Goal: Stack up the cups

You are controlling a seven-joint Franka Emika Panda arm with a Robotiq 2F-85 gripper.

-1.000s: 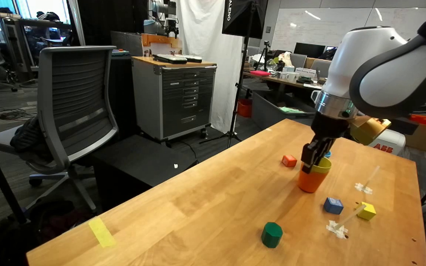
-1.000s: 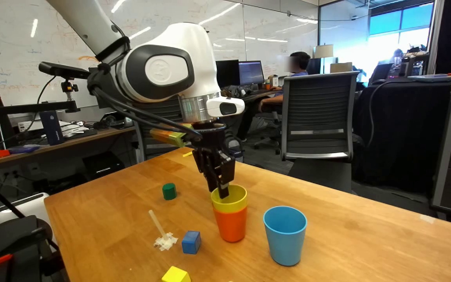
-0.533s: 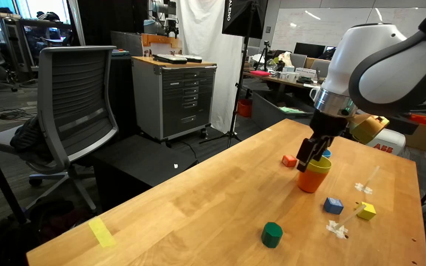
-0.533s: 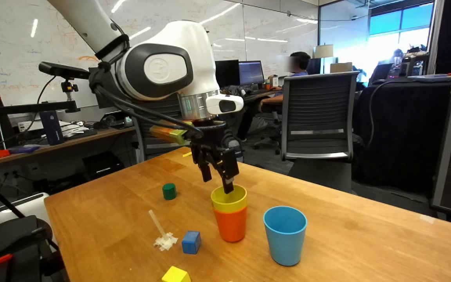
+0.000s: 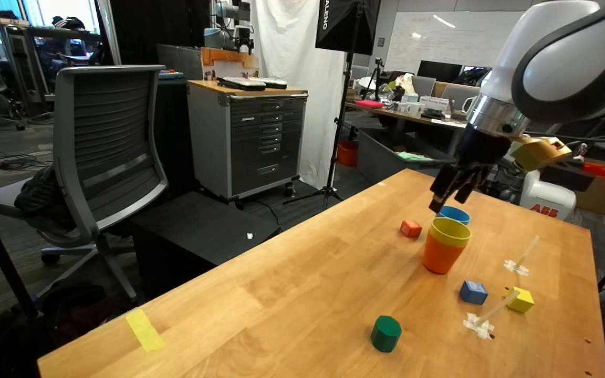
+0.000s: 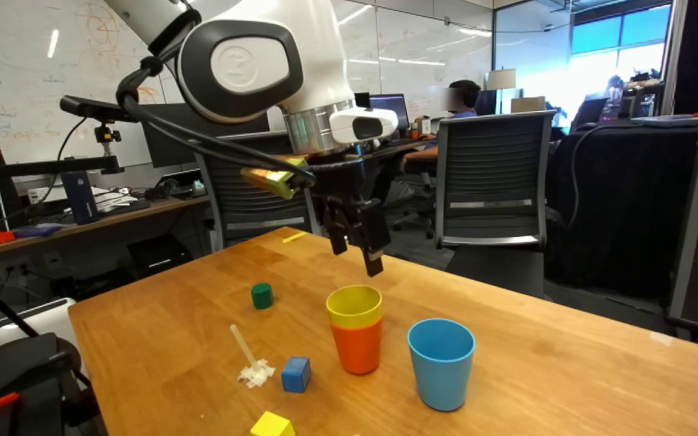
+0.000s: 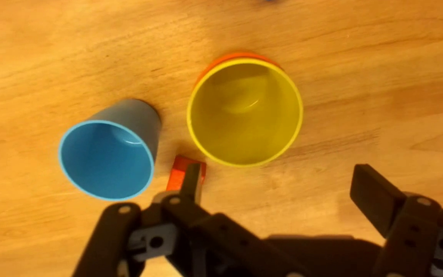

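Note:
The yellow cup (image 6: 355, 307) sits nested inside the red-orange cup (image 6: 358, 350), only its upper band showing above the orange rim; both stand upright on the table. Beside them, apart, is the upright blue cup (image 6: 443, 372); in an exterior view the blue cup (image 5: 454, 212) is partly hidden behind the pair. My gripper (image 6: 357, 261) hangs above the yellow rim, touching no cup. From the wrist view, the gripper (image 7: 277, 168) has its fingers wide apart with only table between them. There the yellow cup (image 7: 244, 115) and blue cup (image 7: 106, 161) both look empty.
A red block (image 5: 410, 228) lies close to the cups, below one finger in the wrist view. A blue block (image 6: 295, 374), a yellow block (image 5: 521, 300) and a green block (image 6: 262, 296) are spread around. Thin sticks (image 6: 243, 344) rise from taped spots on the table.
The jaws have opened wider. One finger was at the yellow cup's rim; the gripper has since lifted clear, shifting slightly towards the blue cup's side. All cups stayed put.

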